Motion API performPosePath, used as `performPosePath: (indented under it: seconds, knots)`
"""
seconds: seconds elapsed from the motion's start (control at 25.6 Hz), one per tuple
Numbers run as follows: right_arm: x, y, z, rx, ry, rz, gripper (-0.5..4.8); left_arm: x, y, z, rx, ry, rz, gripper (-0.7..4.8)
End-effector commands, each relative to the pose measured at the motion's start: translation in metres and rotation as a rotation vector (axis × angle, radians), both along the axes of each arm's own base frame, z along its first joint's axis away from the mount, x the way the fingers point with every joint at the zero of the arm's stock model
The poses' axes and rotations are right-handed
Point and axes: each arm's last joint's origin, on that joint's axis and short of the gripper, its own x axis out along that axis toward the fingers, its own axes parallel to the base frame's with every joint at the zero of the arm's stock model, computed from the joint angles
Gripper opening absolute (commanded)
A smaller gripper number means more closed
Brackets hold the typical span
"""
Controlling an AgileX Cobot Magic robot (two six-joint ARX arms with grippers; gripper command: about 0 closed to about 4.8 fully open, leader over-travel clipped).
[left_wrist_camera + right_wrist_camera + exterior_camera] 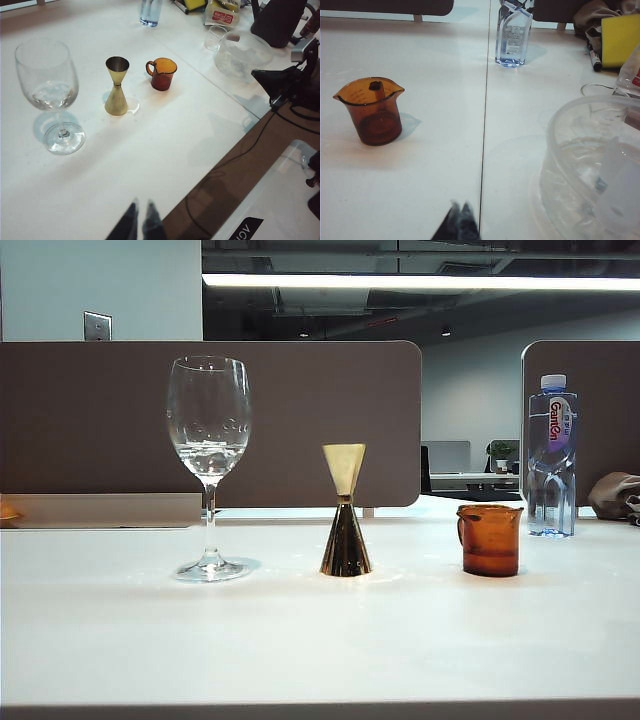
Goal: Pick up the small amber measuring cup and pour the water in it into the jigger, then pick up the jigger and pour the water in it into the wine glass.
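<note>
On the white table the wine glass stands at the left with a little water in its bowl. The gold jigger stands in the middle, pale small cone up. The small amber measuring cup sits at the right. The left wrist view shows the wine glass, jigger and cup in a row, well ahead of my left gripper, which is shut and empty. My right gripper is shut and empty too, short of the cup. Neither gripper appears in the exterior view.
A clear plastic water bottle stands behind the cup. A large clear bowl sits right of the right gripper, with a yellow item and a marker behind it. A small clear cup stands by the bowl. Brown dividers back the table.
</note>
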Motion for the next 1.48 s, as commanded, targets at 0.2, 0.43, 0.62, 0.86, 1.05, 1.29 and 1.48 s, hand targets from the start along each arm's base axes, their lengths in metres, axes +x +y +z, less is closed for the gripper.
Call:
performPosePath:
  seconds: [0.2, 0.43, 0.62, 0.86, 1.05, 1.29, 1.48]
  knots:
    - [0.000, 0.000, -0.002, -0.002, 0.005, 0.001, -0.05, 0.000, 0.000, 0.002, -0.006, -0.015, -0.004, 0.26]
    - [0.000, 0.000, -0.002, -0.002, 0.005, 0.001, -0.05, 0.000, 0.000, 0.002, -0.006, -0.015, -0.004, 0.26]
    - [0.000, 0.000, -0.002, -0.002, 0.006, 0.001, -0.05, 0.002, -0.001, 0.001, -0.003, -0.009, -0.004, 0.26]
    - [0.000, 0.000, -0.002, -0.002, 0.006, 0.001, -0.05, 0.006, -0.003, 0.000, 0.004, 0.007, -0.004, 0.26]
    - [0.000, 0.000, -0.002, -0.002, 0.005, 0.001, -0.05, 0.009, -0.005, -0.001, 0.010, 0.019, -0.005, 0.26]
    - [0.000, 0.000, -0.002, -0.002, 0.006, 0.001, -0.05, 0.019, -0.009, -0.026, 0.047, 0.099, -0.003, 0.26]
    - [0.000, 0.000, -0.002, -0.002, 0.005, 0.001, -0.05, 0.030, -0.015, -0.041, 0.054, 0.066, -0.026, 0.26]
